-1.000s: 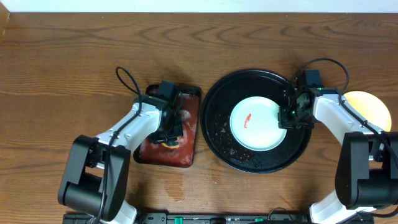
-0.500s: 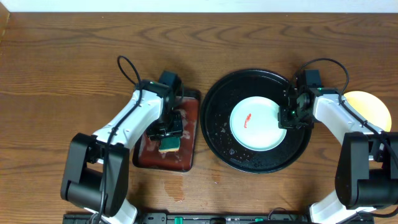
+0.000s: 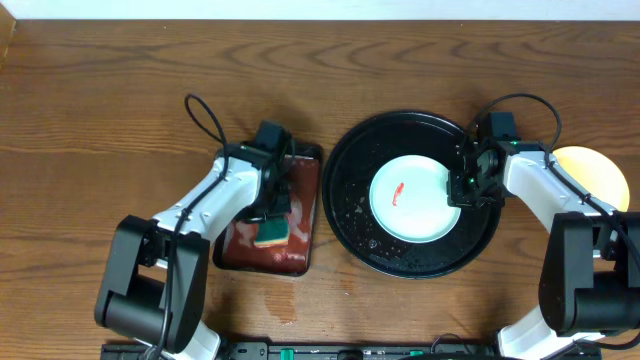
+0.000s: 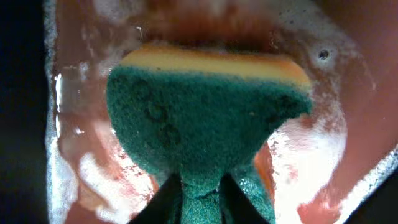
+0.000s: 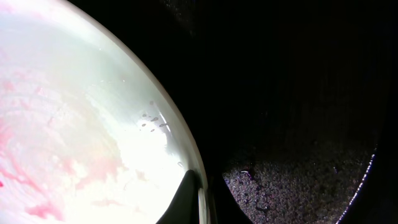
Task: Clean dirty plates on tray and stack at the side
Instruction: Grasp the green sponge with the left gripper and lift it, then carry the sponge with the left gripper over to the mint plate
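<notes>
A pale bluish-white plate [image 3: 410,198] with a red smear lies in the round black tray [image 3: 350,190]. My right gripper [image 3: 462,190] is shut on this plate's right rim. In the right wrist view one finger lies over the plate [image 5: 74,124] and the other under its edge, above the tray [image 5: 298,93], with the right gripper [image 5: 202,202] pinching the rim. A yellow plate [image 3: 592,172] sits on the wood at the far right, partly hidden by the right arm. My left gripper [image 3: 272,222] is shut on a green and yellow sponge [image 4: 205,118].
The sponge [image 3: 270,234] hangs low over a rectangular red-brown tray [image 3: 300,160] that is wet and foamy, just left of the black tray. Water drops lie on the wood [image 3: 285,300] in front of it. Both arm bases stand at the near edge.
My left gripper opened over the red-brown tray and closed again on the sponge, which now shows its green face. The right arm and the plate have not moved.
</notes>
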You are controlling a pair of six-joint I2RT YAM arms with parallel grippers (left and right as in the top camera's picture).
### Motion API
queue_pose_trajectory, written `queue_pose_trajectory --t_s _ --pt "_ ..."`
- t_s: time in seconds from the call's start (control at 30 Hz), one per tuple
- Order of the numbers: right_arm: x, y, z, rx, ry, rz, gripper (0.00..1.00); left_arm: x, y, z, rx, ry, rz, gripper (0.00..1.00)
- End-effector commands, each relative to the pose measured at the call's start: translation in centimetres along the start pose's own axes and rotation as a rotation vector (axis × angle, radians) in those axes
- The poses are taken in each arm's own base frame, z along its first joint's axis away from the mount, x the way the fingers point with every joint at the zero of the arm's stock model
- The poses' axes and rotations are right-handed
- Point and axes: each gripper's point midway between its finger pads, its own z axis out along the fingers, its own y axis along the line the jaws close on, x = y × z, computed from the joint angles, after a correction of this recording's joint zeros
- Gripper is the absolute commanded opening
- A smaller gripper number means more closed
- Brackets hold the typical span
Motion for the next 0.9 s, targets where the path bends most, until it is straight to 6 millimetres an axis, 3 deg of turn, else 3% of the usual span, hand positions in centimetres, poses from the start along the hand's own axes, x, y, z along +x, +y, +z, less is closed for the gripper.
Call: queue_pose_trajectory --t_s 0.0,0.2,0.43,0.63,0.87 --pt "2.5 0.1 2.2 -0.016 0.106 0.012 0.01 1.3 0.9 1.3 -0.024 0.02 -0.003 0.08" --pt "2.5 0.0 2.2 -0.016 0.105 0.012 0.01 0.8 0.5 0.3 -0.013 0.015 0.06 0.07" --pt "2.4 0.1 2.2 -0.017 0.102 0.011 0.01 -2.2 -1.9 -6.6 0.066 -0.065 0.119 0.07" --pt "2.5 0.6 2.2 -0.045 0.104 0.011 0.01 -2.8 -8.4 -12.3 0.326 -0.119 0.199 0.08" --pt "2.1 1.6 2.1 -0.107 0.091 -0.034 0.01 -1.1 -16.2 -13.6 0.472 -0.193 0.335 0.07"
